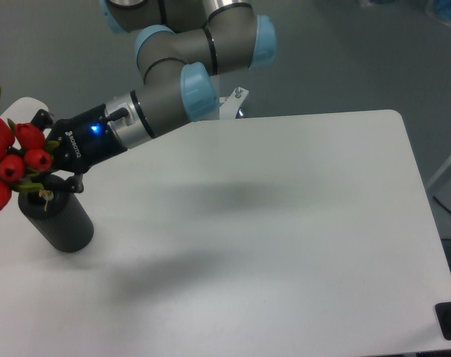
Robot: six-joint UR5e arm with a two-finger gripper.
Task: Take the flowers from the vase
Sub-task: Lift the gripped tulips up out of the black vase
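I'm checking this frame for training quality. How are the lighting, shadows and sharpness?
Fixed camera: soft even light, no glare on the table; diffuse arm shadows across its middle; the claw, flowers and black vase look slightly soft, the vase's surface detail still faintly visible.
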